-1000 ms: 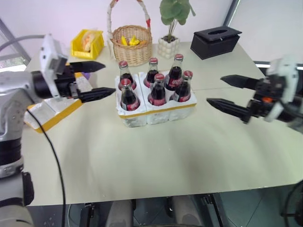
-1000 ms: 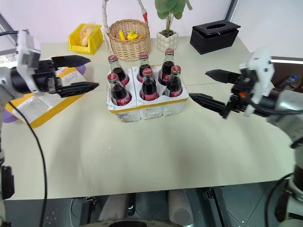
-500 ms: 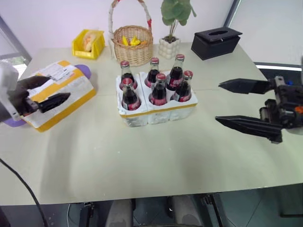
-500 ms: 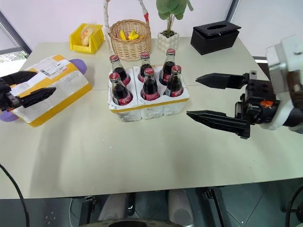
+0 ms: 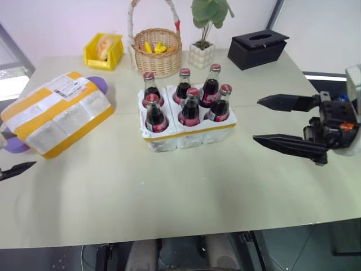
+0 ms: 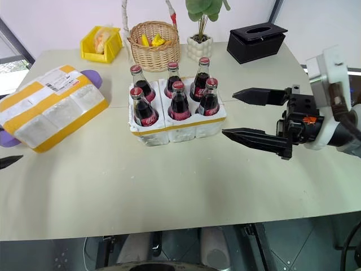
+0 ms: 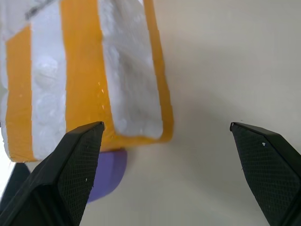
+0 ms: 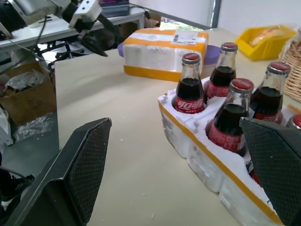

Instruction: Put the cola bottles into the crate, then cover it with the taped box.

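Several cola bottles (image 5: 188, 106) with red caps stand upright in the wells of the crate (image 5: 190, 135), a low white foam block with a yellow band, at the table's middle. The taped box (image 5: 56, 113), white foam with yellow bands and a label, lies to the crate's left. My left gripper (image 7: 164, 127) hangs open at the table's left edge, in front of the taped box (image 7: 70, 70), holding nothing. To the right of the crate my right gripper (image 5: 257, 119) points at it with jaws wide open and empty; the bottles (image 8: 190, 96) stand just beyond its fingers.
Along the far edge stand a yellow bin (image 5: 104, 49), a wicker basket (image 5: 158, 53), a potted plant (image 5: 202, 53) and a black tissue box (image 5: 259, 49). A purple object (image 5: 14, 145) pokes out from under the taped box. Bare table lies in front of the crate.
My left gripper swung away from the crate, leftward and down past the taped box to the table's left edge. The right gripper turned slightly and stayed beside the crate.
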{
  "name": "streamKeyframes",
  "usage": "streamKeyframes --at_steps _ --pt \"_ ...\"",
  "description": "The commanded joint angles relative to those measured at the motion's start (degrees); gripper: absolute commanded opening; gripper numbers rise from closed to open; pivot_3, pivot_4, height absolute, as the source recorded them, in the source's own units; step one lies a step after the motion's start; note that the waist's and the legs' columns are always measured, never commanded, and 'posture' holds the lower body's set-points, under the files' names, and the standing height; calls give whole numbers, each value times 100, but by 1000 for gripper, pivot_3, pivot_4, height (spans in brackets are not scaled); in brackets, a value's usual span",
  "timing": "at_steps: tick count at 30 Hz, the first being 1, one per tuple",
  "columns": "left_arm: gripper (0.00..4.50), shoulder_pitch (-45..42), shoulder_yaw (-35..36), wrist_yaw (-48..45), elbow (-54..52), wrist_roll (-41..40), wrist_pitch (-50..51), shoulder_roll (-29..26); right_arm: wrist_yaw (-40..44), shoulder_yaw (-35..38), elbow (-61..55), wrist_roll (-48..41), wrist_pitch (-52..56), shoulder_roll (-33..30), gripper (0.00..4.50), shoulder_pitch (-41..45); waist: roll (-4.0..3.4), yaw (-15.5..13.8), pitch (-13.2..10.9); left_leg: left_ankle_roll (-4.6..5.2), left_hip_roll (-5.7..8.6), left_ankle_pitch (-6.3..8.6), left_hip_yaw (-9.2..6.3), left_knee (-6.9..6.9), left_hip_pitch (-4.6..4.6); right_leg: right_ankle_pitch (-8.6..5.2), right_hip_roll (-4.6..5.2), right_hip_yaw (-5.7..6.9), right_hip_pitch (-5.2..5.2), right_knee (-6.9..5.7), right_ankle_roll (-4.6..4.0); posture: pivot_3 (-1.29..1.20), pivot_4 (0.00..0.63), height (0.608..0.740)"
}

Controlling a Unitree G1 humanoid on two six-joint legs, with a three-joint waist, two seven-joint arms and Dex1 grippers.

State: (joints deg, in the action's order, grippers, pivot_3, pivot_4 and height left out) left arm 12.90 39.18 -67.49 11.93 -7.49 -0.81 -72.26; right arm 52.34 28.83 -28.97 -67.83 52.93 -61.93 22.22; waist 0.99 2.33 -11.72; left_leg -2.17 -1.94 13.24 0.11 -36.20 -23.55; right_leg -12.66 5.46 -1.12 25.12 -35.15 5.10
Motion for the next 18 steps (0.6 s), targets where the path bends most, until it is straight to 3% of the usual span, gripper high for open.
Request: streamKeyframes --at_steps 1,9,18 --pt "4500 170 199 58 535 562 -818 -272 -2 16 46 37 -163 -7 4465 46 3 5 1 0 1 0 11 7 -2 0 3 0 6 3 0 0 150 740" --pt "4500 291 -149 557 1054 1257 -1750 -338 -15 -119 175 177 -283 3 4465 110 5 -7 2 14 -3 8 23 10 -38 -7 -9 8 45 -8 36 0 150 740" --pt "4500 -97 -717 2351 1373 1994 -2101 1 37 -152 251 294 -308 -87 4465 80 21 2 11 12 -16 7 27 0 3 5 -12 6 11 -12 51 0 150 740"
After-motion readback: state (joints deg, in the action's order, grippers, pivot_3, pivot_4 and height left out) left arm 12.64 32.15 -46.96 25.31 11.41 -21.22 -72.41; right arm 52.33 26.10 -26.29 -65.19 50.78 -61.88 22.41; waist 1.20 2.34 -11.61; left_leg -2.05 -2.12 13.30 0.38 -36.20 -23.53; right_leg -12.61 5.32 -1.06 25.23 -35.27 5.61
